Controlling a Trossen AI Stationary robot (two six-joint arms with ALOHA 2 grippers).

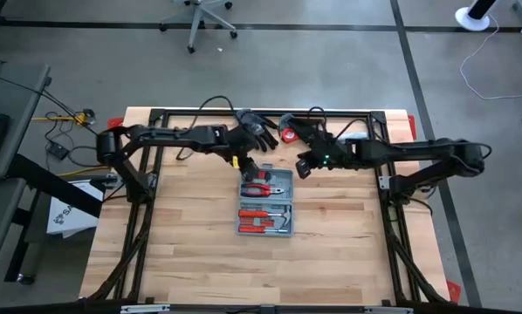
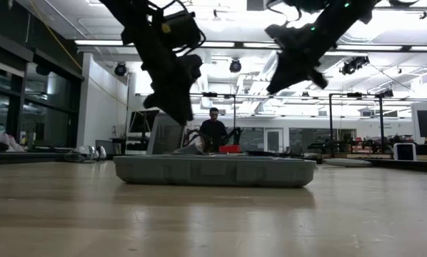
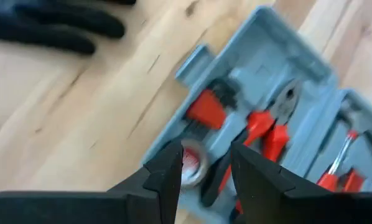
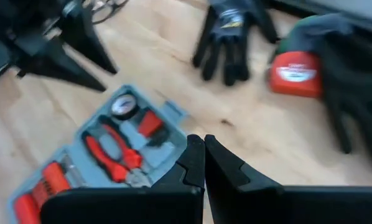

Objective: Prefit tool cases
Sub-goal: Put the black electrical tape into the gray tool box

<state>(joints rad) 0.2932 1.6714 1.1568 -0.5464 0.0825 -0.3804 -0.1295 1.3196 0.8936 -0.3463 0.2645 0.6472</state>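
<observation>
We see the tool case (image 1: 266,202) lying open flat on the light wood-plank table (image 1: 191,253), centre of the high frame, just below the middle. It is a grey-blue moulded plastic rectangle with rounded corners, two halves side by side, one toward the top of the frame and one below. Red-handled pliers (image 1: 258,187) sit in the upper half; red-handled tools (image 1: 259,215) lie in rows in the lower half. In the low view the case (image 2: 215,170) reads as a low, flat grey slab with a ribbed side wall.

The left gripper (image 1: 244,166) hangs over the case's upper left corner, not touching anything that we can see. In its wrist view the two dark tapered fingers (image 3: 167,180) stand a narrow gap apart, holding nothing, above a small round silver-rimmed item (image 3: 192,163) seated in the moulded tray (image 3: 260,68). A small flat latch tab (image 3: 190,62) sticks out from the case edge.

The right gripper (image 1: 302,166) hovers right of the case's upper edge, off the case, fingers (image 4: 189,165) pressed together with nothing between them.

Soft black gloves (image 1: 258,130) lie limp at the top centre of the table, and a red rounded object (image 1: 289,135) sits between them. A person (image 2: 213,132) shows far back in the low view.
</observation>
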